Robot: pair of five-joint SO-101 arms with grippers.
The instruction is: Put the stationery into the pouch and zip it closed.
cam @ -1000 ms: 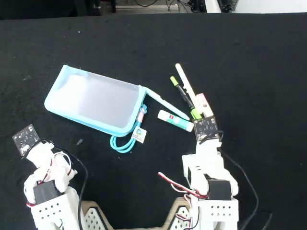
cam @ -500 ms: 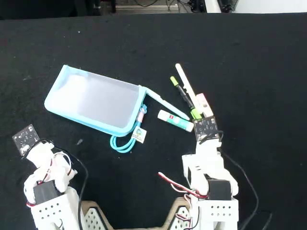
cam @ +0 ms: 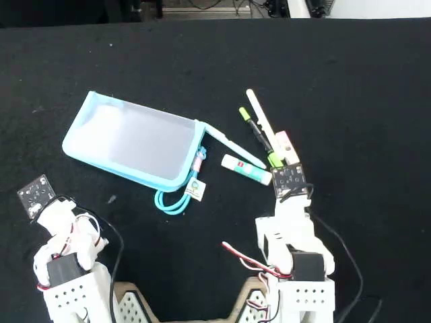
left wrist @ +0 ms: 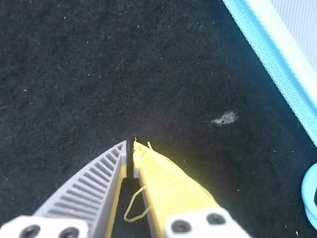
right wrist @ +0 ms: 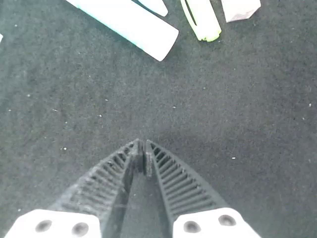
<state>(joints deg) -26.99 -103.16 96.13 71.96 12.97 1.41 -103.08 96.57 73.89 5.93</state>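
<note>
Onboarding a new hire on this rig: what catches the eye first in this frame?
The pale blue pouch lies flat left of centre on the black table, the biggest bright thing there. Just right of it, a glue stick, a green marker and a white pen lie in a loose cluster. Both arms sit at the near edge, with the left gripper and right gripper shut over bare cloth, holding nothing.

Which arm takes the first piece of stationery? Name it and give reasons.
Right. The right gripper, shut, points at the glue stick and green highlighter just ahead of it. The left gripper, also shut, is over the black cloth beside the pouch, away from the stationery.
</note>
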